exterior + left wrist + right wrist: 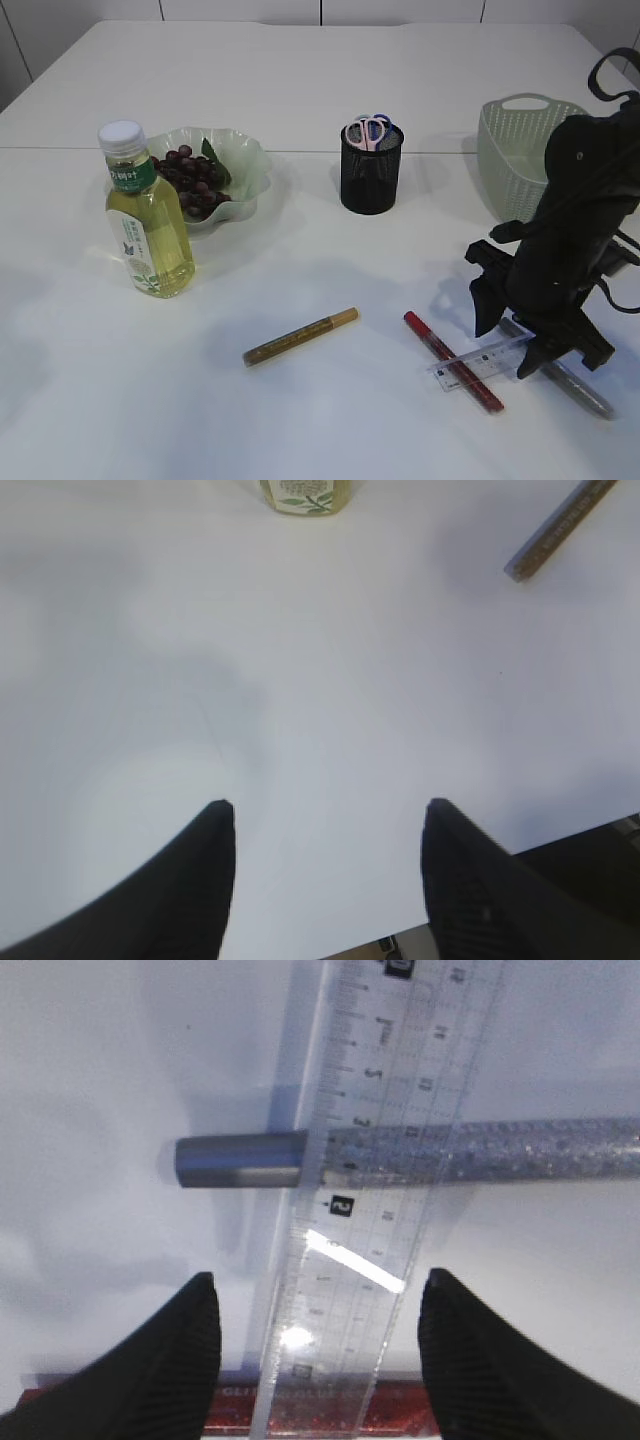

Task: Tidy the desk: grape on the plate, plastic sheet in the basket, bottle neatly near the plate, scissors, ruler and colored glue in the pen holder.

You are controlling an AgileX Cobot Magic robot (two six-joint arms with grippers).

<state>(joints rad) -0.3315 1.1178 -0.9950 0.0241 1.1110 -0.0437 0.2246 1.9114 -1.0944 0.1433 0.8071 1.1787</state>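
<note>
My right gripper (510, 335) (320, 1305) hangs open over a clear ruler (482, 358) (385, 1150); the fingers stand either side of it, apart from it. The ruler lies across a red glue pen (452, 362) (300, 1412) and a silver glue pen (572, 383) (430, 1155). A gold glue pen (300, 337) (560, 525) lies mid-table. The grape (190, 178) rests on the pale green plate (250, 160), with the bottle (150, 215) (305, 495) upright in front. Scissors (368, 130) stand in the black pen holder (371, 180). My left gripper (325, 815) is open over bare table. The plastic sheet is out of view.
A pale green basket (520, 150) stands at the back right, partly behind my right arm. The table's near edge (500, 885) runs just under my left gripper.
</note>
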